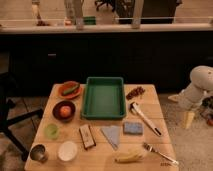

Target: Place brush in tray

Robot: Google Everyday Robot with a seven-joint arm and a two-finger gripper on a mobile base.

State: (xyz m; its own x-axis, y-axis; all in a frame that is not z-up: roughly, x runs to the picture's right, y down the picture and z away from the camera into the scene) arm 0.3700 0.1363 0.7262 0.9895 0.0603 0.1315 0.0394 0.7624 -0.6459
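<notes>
Brush [146, 120] lies flat on the table [153, 104], untouched. It sits on a diagonal, with the white bristle head on the side away from the fingers and the dark handle end pointing back toward them. It's the table item nearest the fingers, so the reach should be short.

Tray [103, 100] is past the brush as seen from the fingers. Its rim is just beside the bristle head, with a thin gap as far as I can tell. The tray floor is bare, so there's nothing to dodge on the drop. The brush looks about tray length, so I'd lay it along the long side or it will likely ride up on a rim.

Gripper [188, 119] hangs off the table, beyond the edge on the handle-end side, pointing down. The fingers are spread wide and hold nothing, so this reads as pre-approach.

Next move (a judgement): come in over the edge, turn the wrist so the fingers straddle the handle across its diagonal, and grip mid-handle rather than at the head.

Clutter to mind:
- A blue sponge [132, 128] is just beside the handle, on the side away from the fingers.
- A fork [160, 154] lies nearer the camera than the brush, about as close to the fingers' edge of the table.
- A reddish cluster [135, 92] lies beyond the bristle head, by the tray corner (can't tell what it is).

A low sweep could nudge any of them.
</notes>
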